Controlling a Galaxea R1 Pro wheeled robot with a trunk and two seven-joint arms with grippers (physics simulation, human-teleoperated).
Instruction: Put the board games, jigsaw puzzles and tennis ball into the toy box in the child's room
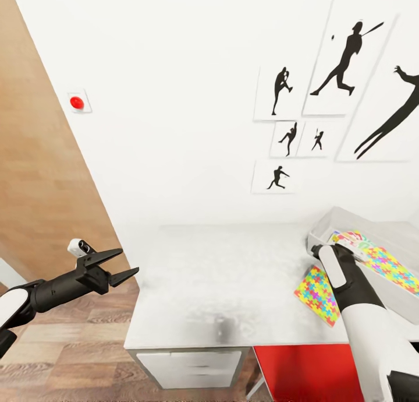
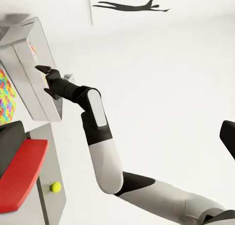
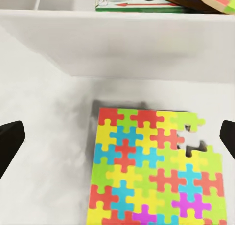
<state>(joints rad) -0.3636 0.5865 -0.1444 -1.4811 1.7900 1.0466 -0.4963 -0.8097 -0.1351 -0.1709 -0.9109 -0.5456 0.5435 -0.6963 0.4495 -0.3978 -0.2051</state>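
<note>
Right gripper (image 3: 117, 137) hangs over a flat jigsaw puzzle (image 3: 152, 168) lying on the matte pale-grey table (image 1: 233, 274), fingers spread wide, nothing pinched. Puzzle sits just beside the sloped wall of the toy box (image 3: 122, 44), which holds a second puzzle box (image 1: 390, 265). Left gripper (image 1: 119, 265) hangs off the table's edge, black tapered fingers apart, empty; a small tennis ball (image 2: 55, 187) shows near a red chair (image 2: 22, 173).

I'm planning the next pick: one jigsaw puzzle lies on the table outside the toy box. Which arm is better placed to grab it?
Right. The right gripper hangs open directly over the jigsaw puzzle beside the toy box. The left gripper is off the table's left edge.
</note>
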